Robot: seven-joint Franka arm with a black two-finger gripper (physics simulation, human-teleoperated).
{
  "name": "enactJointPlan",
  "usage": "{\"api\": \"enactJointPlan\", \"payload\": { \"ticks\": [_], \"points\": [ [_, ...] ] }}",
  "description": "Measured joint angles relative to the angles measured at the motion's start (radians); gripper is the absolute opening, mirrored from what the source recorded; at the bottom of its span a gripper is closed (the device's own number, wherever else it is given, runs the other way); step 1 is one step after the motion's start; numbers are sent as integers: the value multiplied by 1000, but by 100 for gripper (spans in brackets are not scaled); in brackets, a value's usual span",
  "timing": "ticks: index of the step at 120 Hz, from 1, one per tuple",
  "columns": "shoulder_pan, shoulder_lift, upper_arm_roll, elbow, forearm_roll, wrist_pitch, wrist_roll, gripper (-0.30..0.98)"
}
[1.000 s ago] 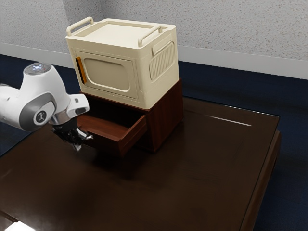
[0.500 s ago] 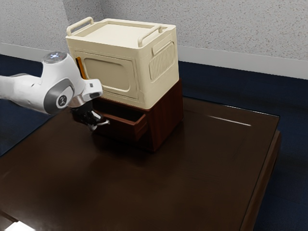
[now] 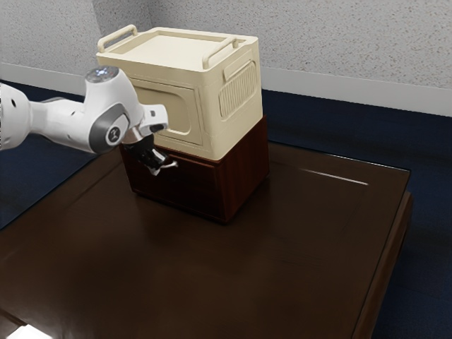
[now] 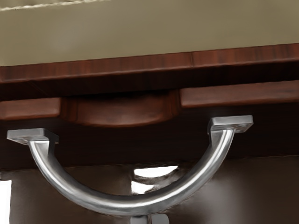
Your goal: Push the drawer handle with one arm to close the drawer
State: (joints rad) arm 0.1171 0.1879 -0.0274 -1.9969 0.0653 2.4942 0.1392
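My gripper (image 3: 156, 165) is at the front of the dark wooden drawer (image 3: 189, 189), by the metal handle (image 3: 170, 165). The drawer front now looks about flush with its cabinet (image 3: 244, 173) in the exterior view. From the wrist camera, the curved silver handle (image 4: 135, 204) bows out from the drawer front (image 4: 121, 111), and a thin dark gap runs under the cabinet's top edge (image 4: 140, 67). At the outer side of the handle's bow, the tips of the gripper (image 4: 149, 219) stand together, shut with nothing visible between them.
A cream-coloured box (image 3: 176, 106) with two top rails and a front door rests on the cabinet. Around the cabinet's base spreads the dark brown tabletop (image 3: 233, 275). A bright white patch (image 3: 28, 332) lies at the table's near left corner in the exterior view.
The drawer has slid inward, from well out to about flush with the cabinet front. My arm and gripper have moved toward the cabinet along with the handle.
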Motion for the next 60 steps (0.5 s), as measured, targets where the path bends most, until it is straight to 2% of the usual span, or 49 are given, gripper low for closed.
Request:
{"api": "enactJointPlan", "payload": {
  "ticks": [10, 16, 22, 28, 33, 39, 50, 60],
  "points": [
    [-2, 5, 6, 3, -4, -3, 9, -10],
    [-12, -45, 7, -78, -35, -3, 10, -10],
    [-7, -189, -7, -246, -60, -3, -1, -10],
    [53, -434, -114, -390, -92, -49, -31, -7],
    [46, -545, -190, -283, -126, -164, -64, 3],
    [38, -586, -222, -153, -150, -298, -94, 14],
    [-43, -520, -121, 14, -157, -481, -102, 33],
    [-63, -481, -88, 61, -145, -594, -98, 45]
  ]
}}
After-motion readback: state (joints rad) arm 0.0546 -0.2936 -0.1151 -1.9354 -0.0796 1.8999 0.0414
